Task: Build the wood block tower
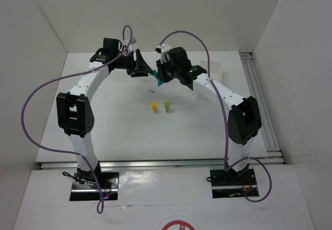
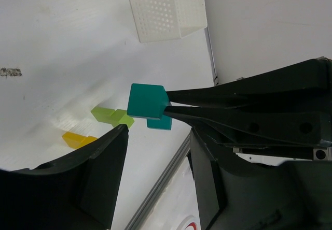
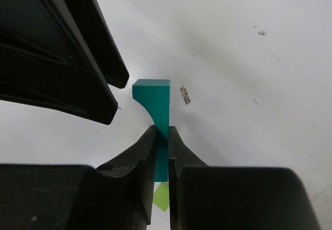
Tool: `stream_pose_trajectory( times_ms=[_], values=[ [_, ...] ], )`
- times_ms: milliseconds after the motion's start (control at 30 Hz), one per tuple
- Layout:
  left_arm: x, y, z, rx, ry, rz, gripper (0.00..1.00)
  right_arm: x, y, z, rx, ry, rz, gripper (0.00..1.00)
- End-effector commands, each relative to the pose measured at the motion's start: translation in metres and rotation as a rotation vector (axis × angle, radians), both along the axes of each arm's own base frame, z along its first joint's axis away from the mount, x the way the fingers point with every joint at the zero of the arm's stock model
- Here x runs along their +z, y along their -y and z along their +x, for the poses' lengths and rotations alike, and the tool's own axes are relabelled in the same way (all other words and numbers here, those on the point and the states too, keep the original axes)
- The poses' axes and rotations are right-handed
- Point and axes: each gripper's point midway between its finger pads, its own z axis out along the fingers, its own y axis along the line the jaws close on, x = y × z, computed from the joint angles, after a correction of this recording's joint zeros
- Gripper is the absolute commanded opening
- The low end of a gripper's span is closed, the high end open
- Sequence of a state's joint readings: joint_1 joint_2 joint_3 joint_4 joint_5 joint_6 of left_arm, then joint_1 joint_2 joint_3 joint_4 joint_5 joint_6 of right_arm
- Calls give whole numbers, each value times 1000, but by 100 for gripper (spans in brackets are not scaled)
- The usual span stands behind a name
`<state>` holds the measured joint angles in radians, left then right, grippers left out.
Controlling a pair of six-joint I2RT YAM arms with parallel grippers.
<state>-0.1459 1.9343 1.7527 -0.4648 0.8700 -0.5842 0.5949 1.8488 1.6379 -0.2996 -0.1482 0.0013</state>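
Right wrist shows the right end effector clenched on the middle of the teal arch.

Open table round posts; L hand crowds arch.

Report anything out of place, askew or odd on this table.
Nothing is spilled or broken. The yellow post and lime-green post stand upright, side by side. The teal arch is off them, pinched in the right gripper above the table. One small dark smudge marks the table near it.
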Motion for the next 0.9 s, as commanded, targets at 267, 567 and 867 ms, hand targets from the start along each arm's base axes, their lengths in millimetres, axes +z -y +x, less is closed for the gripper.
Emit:
stream_pose_trajectory(
  times_ms=[267, 567, 867],
  values=[
    [12, 4, 13, -12, 43, -29, 63, 32, -7, 4, 39, 70, 52, 15],
    [1, 5, 11, -25, 4, -35, 61, 39, -8, 3, 48, 83, 65, 15],
    [2, 5, 13, -26, 22, -38, 57, 43, -11, 1, 64, 87, 77, 15]
  ],
)
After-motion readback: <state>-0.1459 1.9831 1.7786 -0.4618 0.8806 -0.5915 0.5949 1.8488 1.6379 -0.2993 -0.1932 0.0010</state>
